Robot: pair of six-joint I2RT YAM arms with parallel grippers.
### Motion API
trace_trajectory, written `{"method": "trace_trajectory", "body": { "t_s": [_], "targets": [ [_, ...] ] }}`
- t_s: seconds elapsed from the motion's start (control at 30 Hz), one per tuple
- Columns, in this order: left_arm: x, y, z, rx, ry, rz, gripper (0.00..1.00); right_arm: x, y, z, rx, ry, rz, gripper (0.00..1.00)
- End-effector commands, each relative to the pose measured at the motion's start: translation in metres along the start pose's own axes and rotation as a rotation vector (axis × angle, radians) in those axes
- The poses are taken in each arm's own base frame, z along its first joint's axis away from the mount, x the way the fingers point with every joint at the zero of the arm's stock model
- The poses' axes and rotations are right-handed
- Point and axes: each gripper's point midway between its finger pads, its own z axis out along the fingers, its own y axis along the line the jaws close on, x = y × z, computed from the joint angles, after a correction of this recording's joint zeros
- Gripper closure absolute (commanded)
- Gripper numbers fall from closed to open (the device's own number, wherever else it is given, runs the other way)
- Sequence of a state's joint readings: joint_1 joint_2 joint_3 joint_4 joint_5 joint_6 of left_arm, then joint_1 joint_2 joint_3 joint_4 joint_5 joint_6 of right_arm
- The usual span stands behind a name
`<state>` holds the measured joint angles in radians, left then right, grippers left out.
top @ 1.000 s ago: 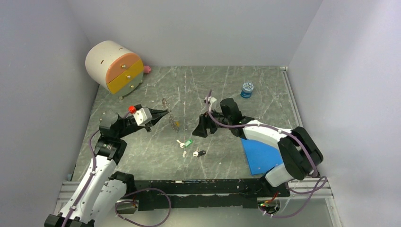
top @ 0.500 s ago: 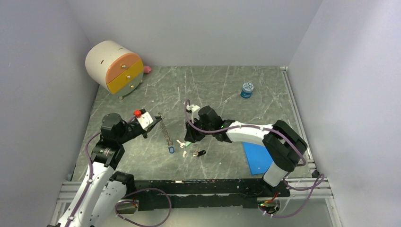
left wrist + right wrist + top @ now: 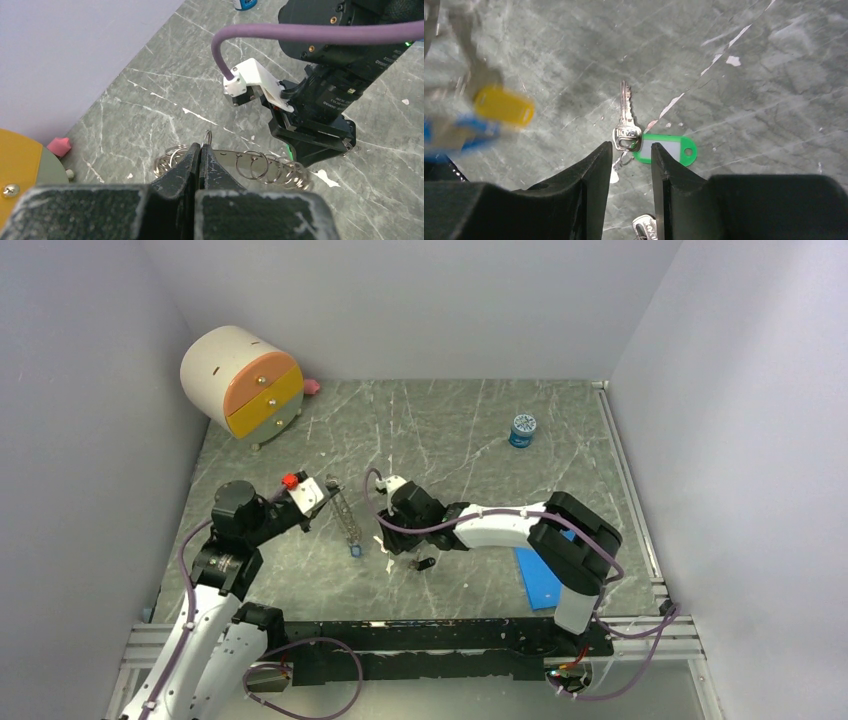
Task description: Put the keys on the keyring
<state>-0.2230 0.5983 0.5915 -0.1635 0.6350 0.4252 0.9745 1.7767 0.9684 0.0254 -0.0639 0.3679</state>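
Left gripper [image 3: 201, 148] pinches the keyring [image 3: 250, 164]; right gripper [image 3: 630, 148], slightly spread, hovers over a green-tagged key [image 3: 625, 115]; blue jar [image 3: 522, 430] well behind.

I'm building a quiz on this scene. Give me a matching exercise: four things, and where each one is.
Things:
1 keyring
2 green-tagged key
3 blue jar
4 drawer chest

Places:
A far left corner of the table
B clamped in the left gripper
C lying just ahead of the right gripper
D far side of the table, towards the right

Pairs: 1-B, 2-C, 3-D, 4-A
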Motion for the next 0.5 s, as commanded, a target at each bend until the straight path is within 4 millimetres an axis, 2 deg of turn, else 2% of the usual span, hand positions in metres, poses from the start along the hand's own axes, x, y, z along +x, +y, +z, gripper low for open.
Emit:
{"method": "trace_trajectory", "body": {
  "t_s": [0.0,0.27,0.47],
  "targets": [
    [-0.021,0.003,0.0,0.008,-0.069,0.057,0.97,-0.016,0.004,0.001,0.044,-0.041,-0.011,0.62],
    [-0.022,0.002,-0.001,0.012,-0.071,0.059,0.97,-0.007,0.008,0.0,0.088,-0.018,-0.06,0.63],
    [-0.021,0.003,-0.001,0.006,-0.062,0.06,0.97,-0.003,0.016,0.0,0.059,-0.009,-0.084,0.85]
  ]
}}
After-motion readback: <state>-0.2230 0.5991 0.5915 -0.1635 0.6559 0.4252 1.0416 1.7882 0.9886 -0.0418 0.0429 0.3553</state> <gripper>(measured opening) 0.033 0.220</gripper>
